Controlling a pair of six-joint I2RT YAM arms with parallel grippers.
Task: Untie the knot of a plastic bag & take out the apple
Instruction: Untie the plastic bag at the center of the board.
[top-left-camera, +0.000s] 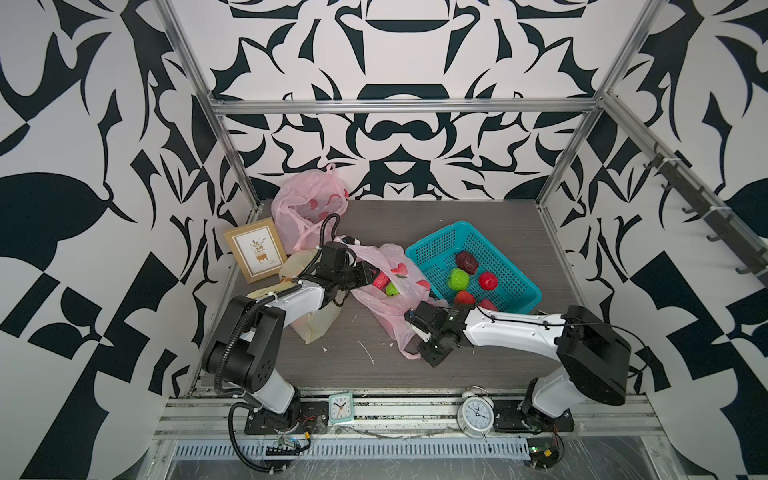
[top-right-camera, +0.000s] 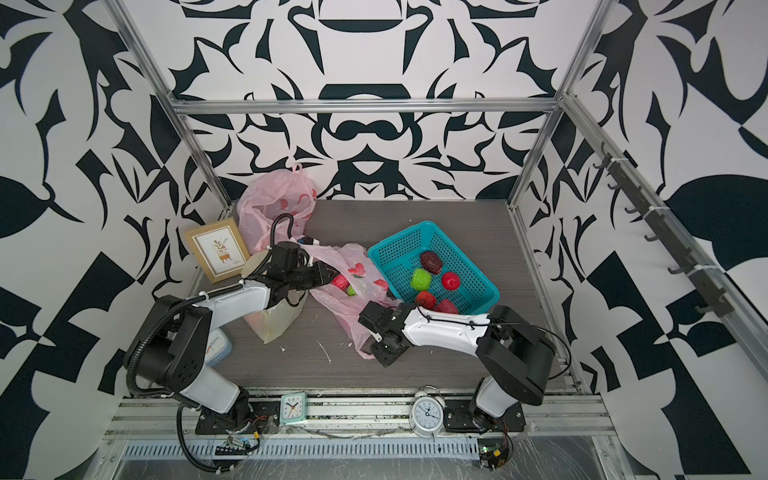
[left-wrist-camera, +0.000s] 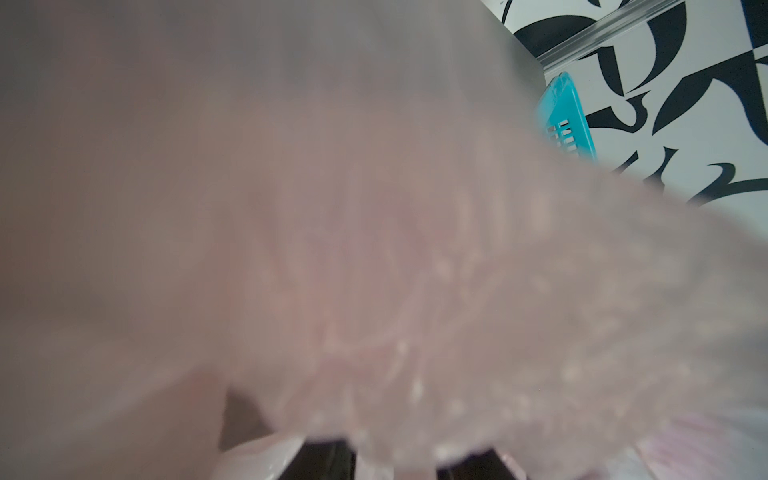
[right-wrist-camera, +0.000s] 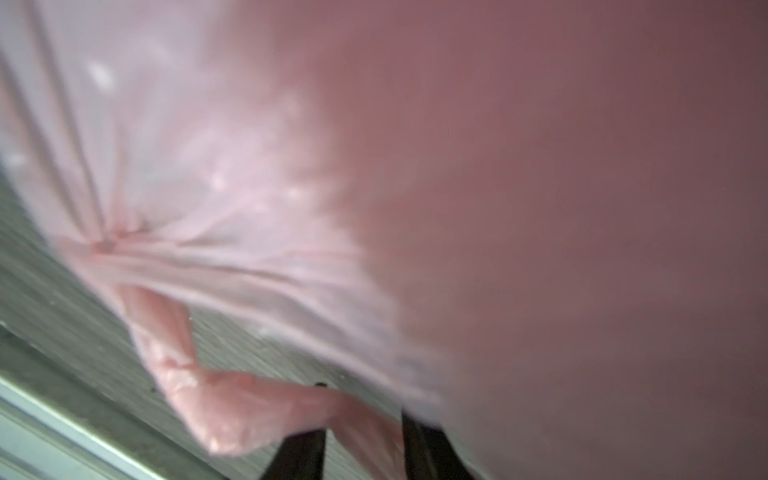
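Plainly the weak point sits at the left: the left gripper (top-left-camera: 372, 275), jaws narrow and pinching the rim of the pink bag (top-left-camera: 390, 309) at the middle of the desk (top-left-camera: 457, 365), has only thin film to hold. A slip there would let the mouth fall shut. Inside that open mouth lie the red apple (top-left-camera: 380, 281) and, touching it, a green fruit (top-left-camera: 391, 289). A careless reach could take the wrong one or nudge both deeper. Toward the front edge, the right gripper (right-wrist-camera: 361, 399) stands with jaws nearly closed, the bag's twisted handle (right-wrist-camera: 232, 399) held between its fingers. Moving off could tug it and drag the bag out of the left pinch. The teal basket (top-left-camera: 428, 245), near the right edge, leaves little room to swing.
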